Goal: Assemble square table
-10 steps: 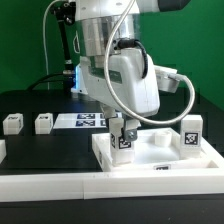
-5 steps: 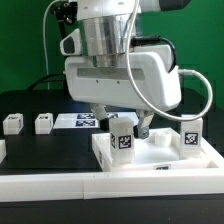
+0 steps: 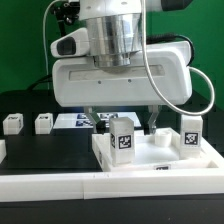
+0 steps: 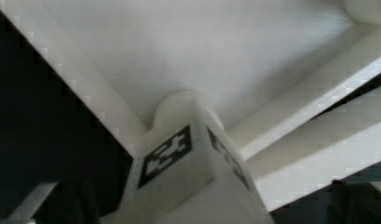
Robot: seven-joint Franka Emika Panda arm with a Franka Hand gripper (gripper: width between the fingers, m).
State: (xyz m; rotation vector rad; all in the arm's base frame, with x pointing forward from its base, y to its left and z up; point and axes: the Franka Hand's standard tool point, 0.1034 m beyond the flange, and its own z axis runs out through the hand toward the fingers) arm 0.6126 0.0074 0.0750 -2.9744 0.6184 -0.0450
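Observation:
The square table top [image 3: 160, 158] lies flat on the table, white, seen close up in the wrist view [image 4: 240, 50]. One white tagged leg [image 3: 123, 140] stands upright at its near corner on the exterior view's left. A second leg [image 3: 190, 135] stands at the corner on the right. Two loose legs [image 3: 12, 123] [image 3: 43, 123] sit on the black table at the left. My gripper [image 3: 125, 122] hovers over the first leg with its jaws spread to either side of the top. In the wrist view the leg [image 4: 187, 165] sits between the dark fingers [image 4: 36, 205] without touching them.
The marker board [image 3: 78, 121] lies behind the table top, partly hidden by my hand. A long white rail [image 3: 100, 187] runs along the front edge. My broad hand body shows above the back of the table top.
My hand has turned about its upright axis above the near left leg, and the fingers now stand apart from it. The leg and the other parts have not moved.

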